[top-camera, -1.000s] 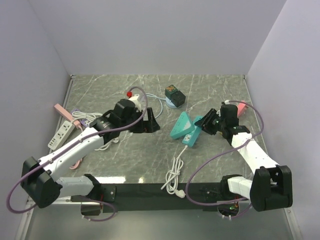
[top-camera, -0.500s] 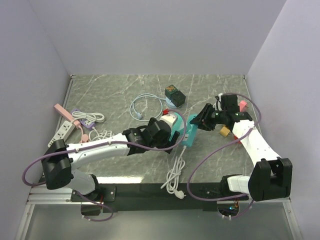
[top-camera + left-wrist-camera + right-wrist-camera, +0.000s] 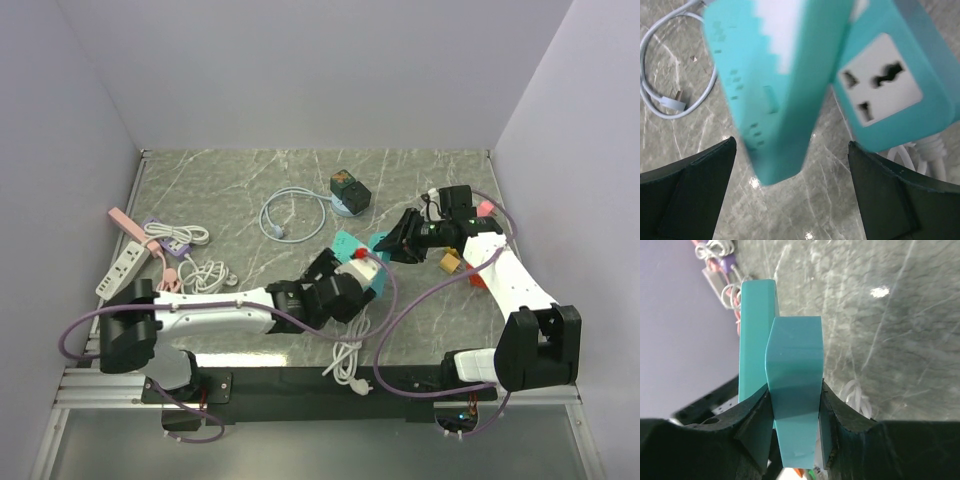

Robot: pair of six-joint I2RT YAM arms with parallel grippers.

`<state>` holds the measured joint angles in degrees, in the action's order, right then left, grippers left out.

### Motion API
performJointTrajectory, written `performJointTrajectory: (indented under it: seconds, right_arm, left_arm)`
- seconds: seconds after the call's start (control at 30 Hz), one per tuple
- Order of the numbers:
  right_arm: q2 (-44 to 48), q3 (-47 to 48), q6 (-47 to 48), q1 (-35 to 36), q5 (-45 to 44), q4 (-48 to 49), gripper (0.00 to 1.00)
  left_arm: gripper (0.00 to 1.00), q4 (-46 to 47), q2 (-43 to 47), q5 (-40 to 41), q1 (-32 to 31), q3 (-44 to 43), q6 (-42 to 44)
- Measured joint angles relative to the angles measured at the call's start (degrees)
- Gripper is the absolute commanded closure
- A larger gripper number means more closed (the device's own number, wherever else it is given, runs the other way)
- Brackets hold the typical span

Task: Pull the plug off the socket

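The plug [image 3: 782,105] is a flat blue-green slab with a white patch. It is stuck sideways into the socket block [image 3: 885,85], a chunky blue-green box with a white face and holes in it. Both are up off the table [image 3: 230,180], near its middle and a bit to the right. The wrist picture is blurry, but the two parts look joined, so I think the plug is not yet out.

The right pincer [image 3: 795,390] is squeezed shut on one end of the socket block. The plug stands just beside that grip. The left pincer [image 3: 791,145] is wide open, with one finger on each side of the plug, and it is not touching it.

The plug looks like hard, smooth plastic. I think it is light and stiff and will not bend or squash. Smooth plastic can slip, so the left pincer should close on the two big flat sides, near the middle, not on a thin edge. The plug may sit tight in the holes. A straight pull away from the block seems best, since twisting could bend the pins.

A white cord [image 3: 350,355] hangs down from the block and lies in loops on the table. It is soft and could drag a little.
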<state>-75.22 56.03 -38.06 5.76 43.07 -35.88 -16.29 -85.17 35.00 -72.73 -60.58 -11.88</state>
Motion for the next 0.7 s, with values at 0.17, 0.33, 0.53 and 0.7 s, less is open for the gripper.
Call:
performJointTrajectory:
  seconds: [0.17, 0.33, 0.53, 0.7]
  right_arm:
    - [-0.04, 0.0, 0.11, -0.02, 1.62, -0.31, 1.0]
    - [-0.07, 0.0, 0.55, -0.26, 2.86, -1.03, 1.0]
    - [-0.07, 0.04, -0.83, -0.39, 4.13, -2.99, 0.93]
    - [0.09, 0.02, -1.9, -0.39, 6.23, -3.04, 0.35]
  left_arm:
    - [0.12, 0.83, -4.46, 4.63, -3.13, -0.24, 3.08]
    - [0.63, 1.42, -4.72, 9.55, -3.48, -0.04, 4.59]
    - [0.99, 2.4, -4.39, 12.5, -4.55, 1.31, 7.39]
    - [0.99, 3.58, -1.97, 13.14, -5.09, 3.23, 7.65]
